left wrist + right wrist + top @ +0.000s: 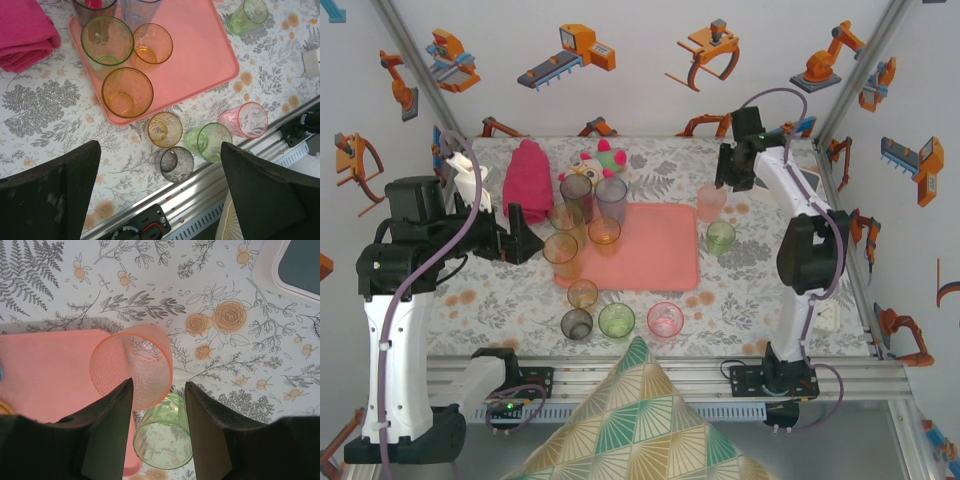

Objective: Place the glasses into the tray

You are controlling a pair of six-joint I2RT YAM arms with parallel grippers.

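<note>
Right of the tray [655, 255] on the tabletop [760, 290], the right fingers [110, 435] hang part-way open over a pink glass [130, 355] with a green glass [162, 440] beside it, gripping nothing, while the left fingers [55, 195] gape wide by the tray's left end, five glasses [127, 92] aboard, four more glasses [165, 129] standing out front.

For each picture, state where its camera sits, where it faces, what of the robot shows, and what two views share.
Top external: above and behind, facing down on the table; left arm and right arm show.
Left wrist: on the left arm, facing down at the tray; left gripper open.
Right wrist: on the right arm, facing down at a pink glass; right gripper open.
Shared by both wrists: the tray, one green glass.
</note>
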